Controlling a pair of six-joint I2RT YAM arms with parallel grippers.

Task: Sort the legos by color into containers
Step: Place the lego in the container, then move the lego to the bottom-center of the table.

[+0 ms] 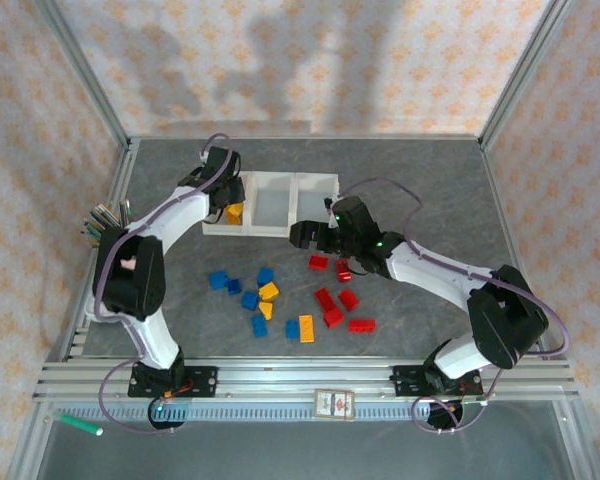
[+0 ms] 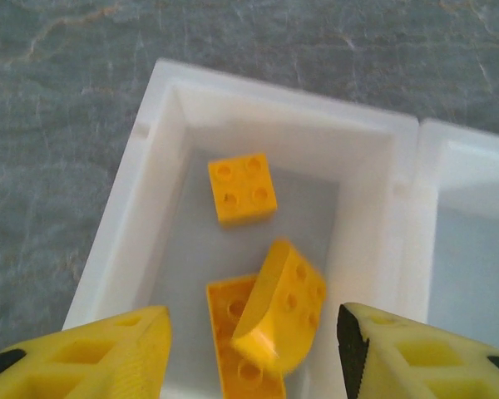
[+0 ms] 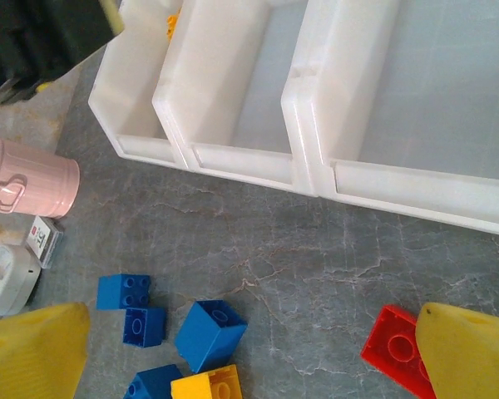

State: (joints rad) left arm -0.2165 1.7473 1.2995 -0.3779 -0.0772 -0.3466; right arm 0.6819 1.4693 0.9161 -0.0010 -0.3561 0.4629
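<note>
My left gripper (image 1: 226,200) hangs open over the left compartment of the white bins (image 1: 270,230). In the left wrist view its yellow fingers (image 2: 108,353) flank that compartment (image 2: 137,208), nothing held. Inside lie a square yellow brick (image 2: 242,188), a flat yellow brick (image 2: 237,345) and a tilted, blurred curved yellow brick (image 2: 284,303) on top of it. My right gripper (image 1: 302,236) stands open just in front of the bins (image 3: 241,158), over bare table between blue bricks (image 3: 209,332) and a red brick (image 3: 397,347). Loose blue (image 1: 250,299), yellow (image 1: 269,291) and red (image 1: 333,317) bricks lie on the table.
A pink cup (image 3: 25,179) of pencils (image 1: 105,220) stands at the table's left edge, with small white items (image 3: 8,278) beside it. The middle and right compartments (image 3: 432,91) hold nothing that I can see. A metal rail (image 1: 300,375) runs along the near edge.
</note>
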